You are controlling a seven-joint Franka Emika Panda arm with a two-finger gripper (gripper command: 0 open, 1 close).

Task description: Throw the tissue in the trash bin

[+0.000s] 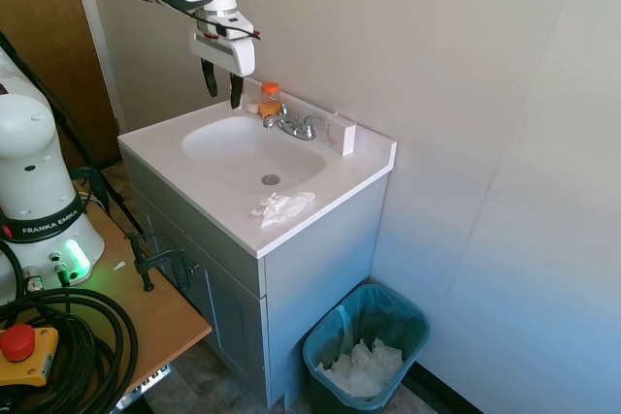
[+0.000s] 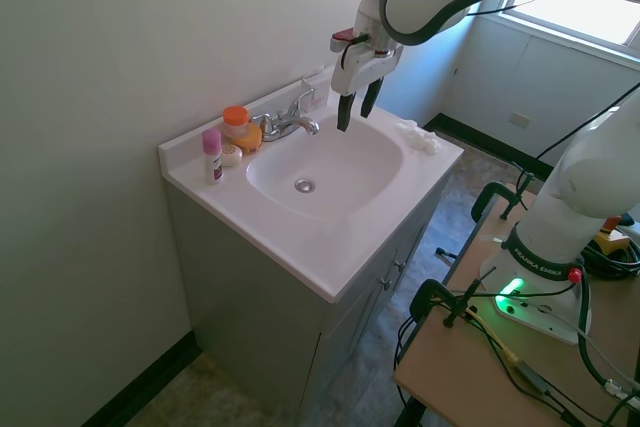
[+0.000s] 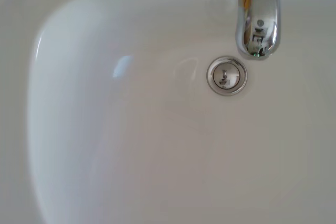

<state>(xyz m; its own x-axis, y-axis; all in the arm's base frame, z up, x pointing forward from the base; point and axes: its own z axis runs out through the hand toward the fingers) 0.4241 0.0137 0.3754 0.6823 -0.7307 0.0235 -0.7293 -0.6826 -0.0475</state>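
A small crumpled white tissue (image 1: 283, 207) lies on the white countertop near its front corner, beside the sink basin (image 1: 254, 152); it shows again as the tissue (image 2: 418, 135) at the counter's far right. The teal trash bin (image 1: 366, 351) stands on the floor beside the vanity, lined with a bluish bag and holding a heap of white paper wads. My gripper (image 1: 223, 84) hangs open above the basin, near the faucet (image 1: 291, 125), well away from the tissue, with nothing between its fingers. From the second exterior view, the gripper (image 2: 356, 107) hovers over the basin.
A chrome faucet (image 3: 256, 14) and drain (image 3: 226, 75) show in the wrist view. An orange-capped bottle (image 2: 238, 127), a pink-capped tube (image 2: 212, 154) and a small white box (image 1: 342, 133) stand along the counter's back edge. A wall rises right behind the vanity.
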